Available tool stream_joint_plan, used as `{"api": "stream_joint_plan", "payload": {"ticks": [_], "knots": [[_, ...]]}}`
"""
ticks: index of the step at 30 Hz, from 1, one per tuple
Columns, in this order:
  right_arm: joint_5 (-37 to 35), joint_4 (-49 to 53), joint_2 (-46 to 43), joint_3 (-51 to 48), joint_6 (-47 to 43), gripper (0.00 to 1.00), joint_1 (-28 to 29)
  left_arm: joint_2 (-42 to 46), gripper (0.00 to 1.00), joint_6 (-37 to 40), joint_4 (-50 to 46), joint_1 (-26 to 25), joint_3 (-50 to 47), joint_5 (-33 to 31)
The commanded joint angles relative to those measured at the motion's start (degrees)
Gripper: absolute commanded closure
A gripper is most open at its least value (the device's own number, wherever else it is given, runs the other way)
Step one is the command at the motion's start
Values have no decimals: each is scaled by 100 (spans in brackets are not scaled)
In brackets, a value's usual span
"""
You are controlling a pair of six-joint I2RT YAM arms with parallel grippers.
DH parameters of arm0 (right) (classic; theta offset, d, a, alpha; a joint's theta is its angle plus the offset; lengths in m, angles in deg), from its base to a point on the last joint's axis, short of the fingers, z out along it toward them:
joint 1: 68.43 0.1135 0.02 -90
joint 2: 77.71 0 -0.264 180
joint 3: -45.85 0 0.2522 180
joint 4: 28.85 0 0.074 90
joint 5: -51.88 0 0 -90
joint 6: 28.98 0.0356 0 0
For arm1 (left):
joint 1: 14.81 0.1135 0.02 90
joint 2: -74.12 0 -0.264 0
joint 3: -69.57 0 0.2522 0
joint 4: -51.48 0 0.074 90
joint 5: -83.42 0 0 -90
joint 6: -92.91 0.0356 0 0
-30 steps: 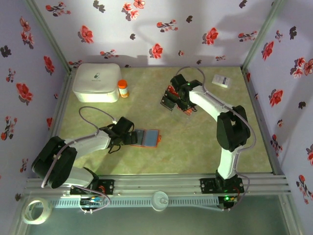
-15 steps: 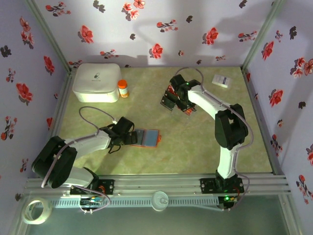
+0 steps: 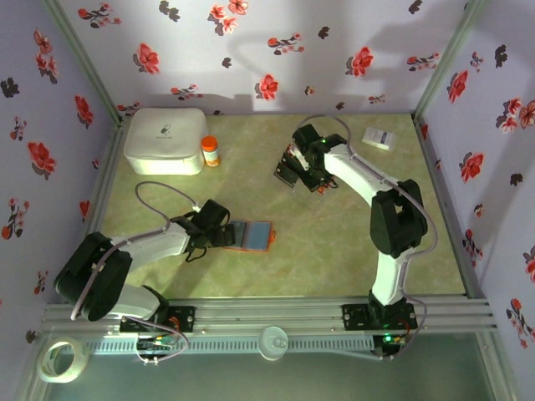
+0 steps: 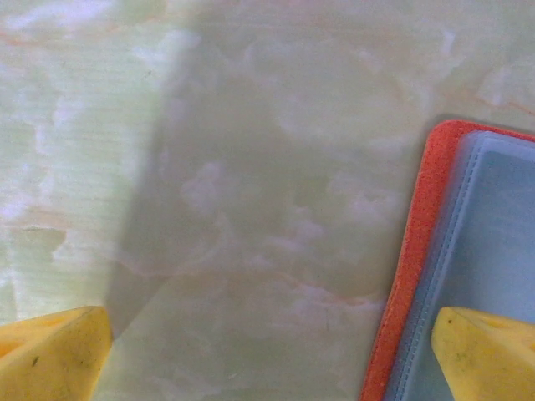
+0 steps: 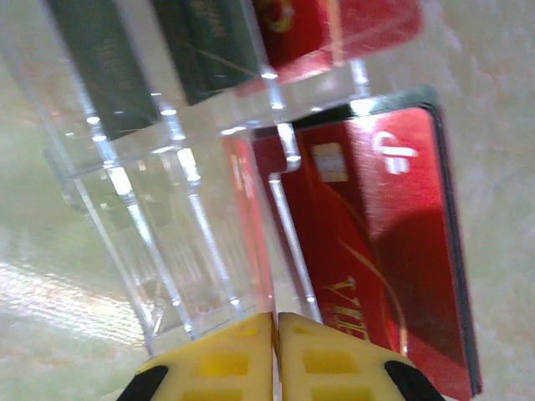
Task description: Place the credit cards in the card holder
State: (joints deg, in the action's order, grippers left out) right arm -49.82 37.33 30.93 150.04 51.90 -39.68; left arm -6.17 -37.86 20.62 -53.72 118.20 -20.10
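My right gripper has its yellow fingers pressed together at the clear plastic slotted rack, just beside a glossy red credit card. I cannot tell whether a card edge sits between them. If I have caught rack wall rather than card, lifting could tip it and spill the cards. The flat orange-red card holder lies open, well apart from the rack, at my left gripper, whose fingers stand wide apart. A second ago my right fingers were still parted; my left gripper and the holder are unchanged.

The left pincer's yellow fingertips stand wide apart: one over pale green marbled desk, one over the flat orange-red, bluish-grey-lined card holder.
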Motion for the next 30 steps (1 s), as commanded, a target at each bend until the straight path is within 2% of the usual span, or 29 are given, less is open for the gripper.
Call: {"api": "stream_joint_plan", "payload": {"ticks": [1, 4, 8, 15, 20, 26, 30], "knots": [[450, 189, -147, 25, -377, 90, -10, -298, 0, -55, -136, -52, -113, -23], [600, 386, -78, 139, -514, 91, -10, -295, 0, -40, -191, -55, -73, -53], [900, 530, -71, 272, -525, 100, -10, -254, 0, -67, -185, -74, -104, -64], [1359, 549, -580, 318, -338, 100, 38, -190, 0, -89, -197, -81, -155, -93], [1853, 152, -1156, -5, 141, 100, 184, -157, 0, -95, -246, -81, -146, -152], [2528, -1192, -1861, -1079, 1415, 100, 573, -76, 0, -169, -375, -81, -139, -285], [3016, -3257, -2332, -2463, 3097, 100, 858, -18, 0, -246, -562, -81, -107, -411]]}}
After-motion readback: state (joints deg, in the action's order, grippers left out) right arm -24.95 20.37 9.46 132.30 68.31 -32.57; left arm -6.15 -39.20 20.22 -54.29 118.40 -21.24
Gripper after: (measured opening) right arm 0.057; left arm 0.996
